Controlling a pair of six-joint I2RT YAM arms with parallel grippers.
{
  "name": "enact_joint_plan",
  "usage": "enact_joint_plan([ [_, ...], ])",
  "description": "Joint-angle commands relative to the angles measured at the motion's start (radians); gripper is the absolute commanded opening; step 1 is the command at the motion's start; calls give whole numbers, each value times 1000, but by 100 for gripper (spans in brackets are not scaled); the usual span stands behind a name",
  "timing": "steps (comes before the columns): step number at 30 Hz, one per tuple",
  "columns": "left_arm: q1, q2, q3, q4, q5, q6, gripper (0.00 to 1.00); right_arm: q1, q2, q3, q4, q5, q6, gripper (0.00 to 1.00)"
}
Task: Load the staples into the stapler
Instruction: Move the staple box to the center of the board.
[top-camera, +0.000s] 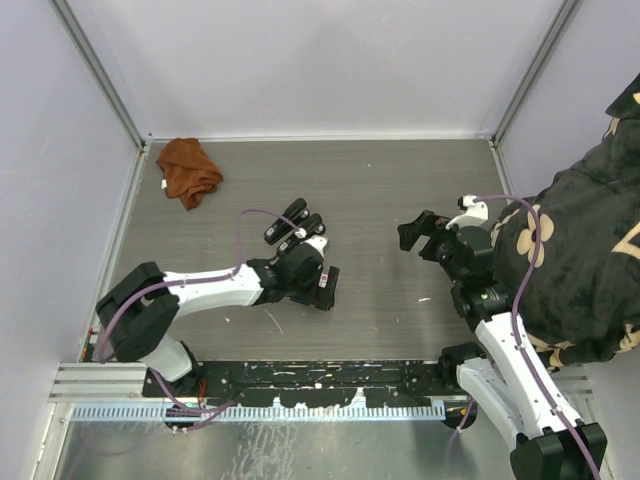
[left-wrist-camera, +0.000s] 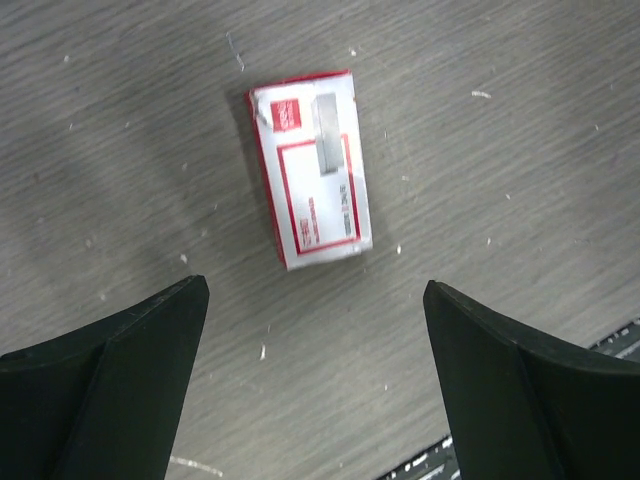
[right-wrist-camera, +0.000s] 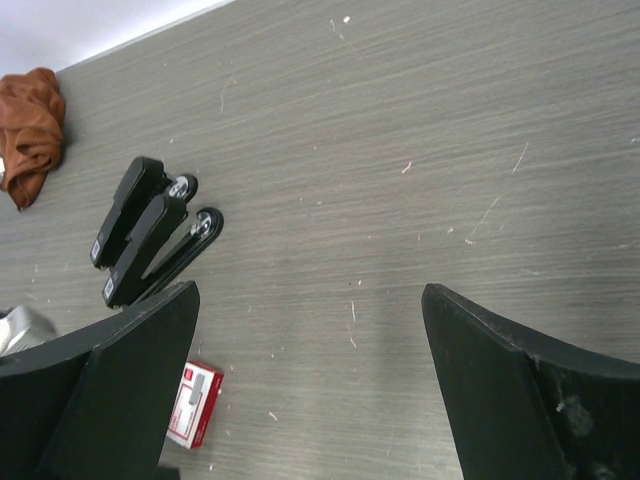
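The red-and-white staple box (left-wrist-camera: 312, 170) lies flat and closed on the grey table, just ahead of my open, empty left gripper (left-wrist-camera: 315, 283). It also shows in the right wrist view (right-wrist-camera: 193, 403). A grey staple strip lies on top of the box; no tray shows. Two black staplers (top-camera: 293, 225) lie side by side just beyond the left gripper (top-camera: 325, 285); in the right wrist view the staplers (right-wrist-camera: 150, 235) are at upper left. My right gripper (top-camera: 415, 233) is open and empty at mid-right, well apart from the staplers and the box, its fingers wide over bare table (right-wrist-camera: 309, 287). In the top view the box is partly hidden.
A crumpled orange cloth (top-camera: 188, 170) lies at the far left corner, also in the right wrist view (right-wrist-camera: 30, 130). A person in dark patterned clothing (top-camera: 590, 250) leans in at the right edge. Walls close the table on three sides.
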Motion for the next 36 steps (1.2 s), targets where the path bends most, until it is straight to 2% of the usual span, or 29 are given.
enact_joint_plan([
  [1,-15,66,86,95,-39,39,89,-4,-45,53,-50,-48,-6,99],
  [10,-37,168,153,82,-125,110,72,-4,-80,54,-110,0,-21,99],
  [14,-39,194,171,68,-125,122,59,-5,-73,50,-116,-8,-21,99],
  [17,-45,195,165,67,-145,134,53,-4,-64,55,-131,-16,-18,99],
  [22,-48,182,134,87,-110,192,38,-5,-35,50,-159,-100,1,99],
  [25,-51,129,69,154,-15,282,34,-4,12,37,-162,-225,30,90],
  [30,-76,14,-40,203,100,441,33,-2,125,-2,-136,-430,76,74],
  [36,-103,-39,-85,191,143,518,31,-2,162,-70,-134,-499,124,63],
])
